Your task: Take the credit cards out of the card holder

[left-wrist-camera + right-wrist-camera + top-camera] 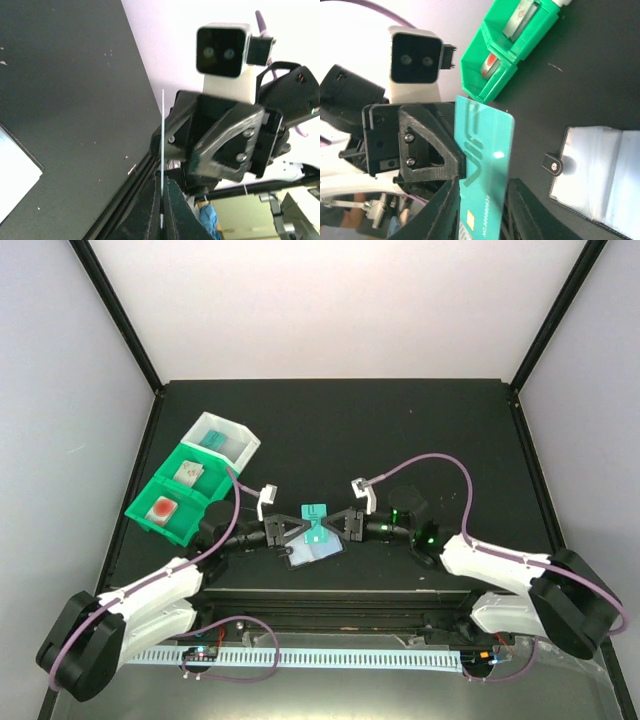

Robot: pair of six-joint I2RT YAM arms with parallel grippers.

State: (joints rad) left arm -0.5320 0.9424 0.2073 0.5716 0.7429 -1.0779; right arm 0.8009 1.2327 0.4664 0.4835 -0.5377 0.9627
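At the upper left of the overhead view, the green bin holds a card with a red round mark. No writing on it can be made out.

Just left of centre, the left gripper has its fingers all but together on the teal card. In that gripper's own camera the card shows edge-on as a thin pale line. The card hangs at centre, out of the card holder, which lies open on the table just below it in frame, clear pockets up.

Just right of centre, the right gripper straddles the same card. Its fingers stand apart, and whether they press the card cannot be told.

The handover likely goes best if one gripper lets go only once the other's hold is firm, then backs straight off so the card does not twist.

The card bears a dark teal striped logo and a chip; its small print is illegible.
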